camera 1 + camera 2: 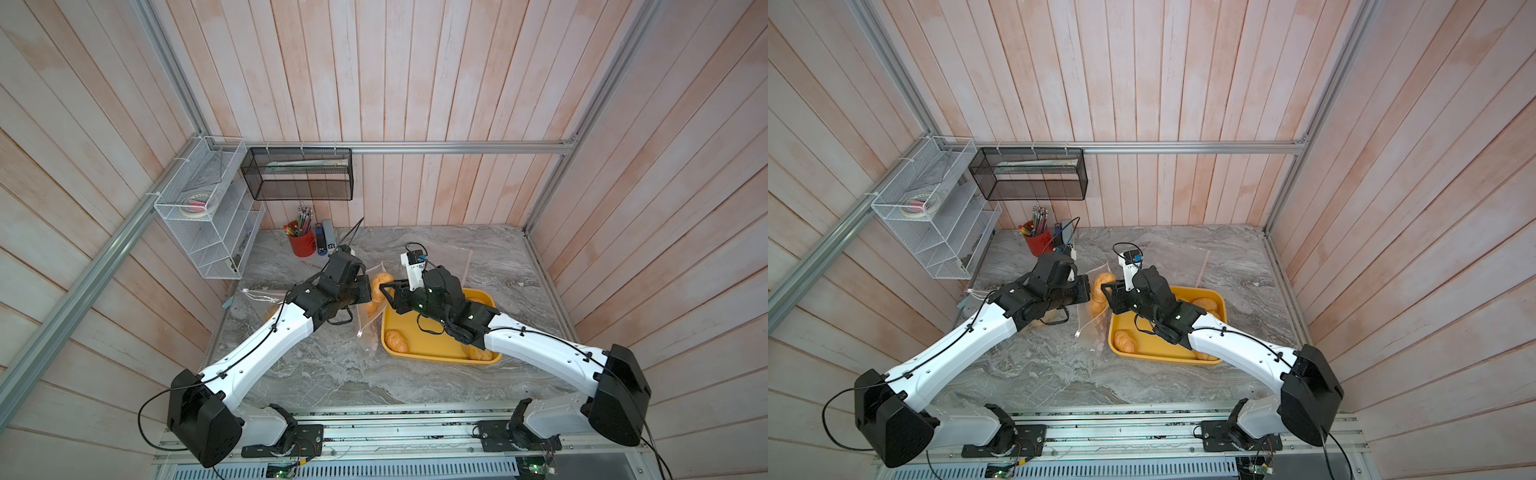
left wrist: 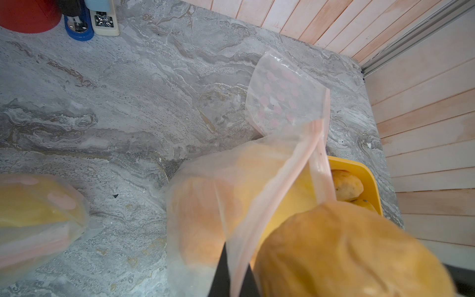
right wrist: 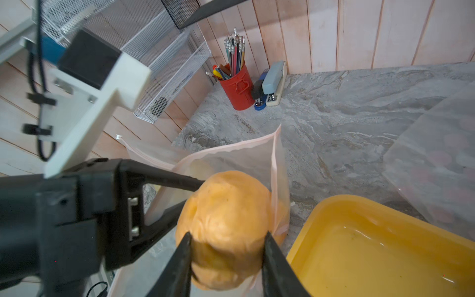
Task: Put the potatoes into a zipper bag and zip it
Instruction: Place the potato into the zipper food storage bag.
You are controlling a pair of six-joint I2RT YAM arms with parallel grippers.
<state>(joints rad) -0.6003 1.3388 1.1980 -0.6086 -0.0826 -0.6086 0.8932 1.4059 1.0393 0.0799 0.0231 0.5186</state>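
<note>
A clear zipper bag (image 2: 272, 185) with a pink zip strip stands open beside the yellow tray (image 1: 436, 357). My left gripper (image 2: 232, 270) is shut on the bag's rim and holds it up; its black fingers (image 3: 174, 180) show in the right wrist view. My right gripper (image 3: 227, 236) is shut on a tan-orange potato (image 3: 226, 205) at the bag's mouth (image 3: 231, 156). Both top views show that potato (image 1: 380, 280) (image 1: 1100, 282) between the two grippers. Another potato (image 2: 203, 205) shows through the plastic inside the bag. Loose potatoes (image 1: 395, 341) (image 1: 478, 353) lie in the tray.
Under my left arm lies a second bag (image 2: 38, 205) holding something yellow. A flat empty bag (image 3: 437, 159) rests on the marble behind the tray. A red pencil cup (image 1: 302, 243) and staplers (image 3: 272, 82) stand at the back left, below wire racks (image 1: 208, 216).
</note>
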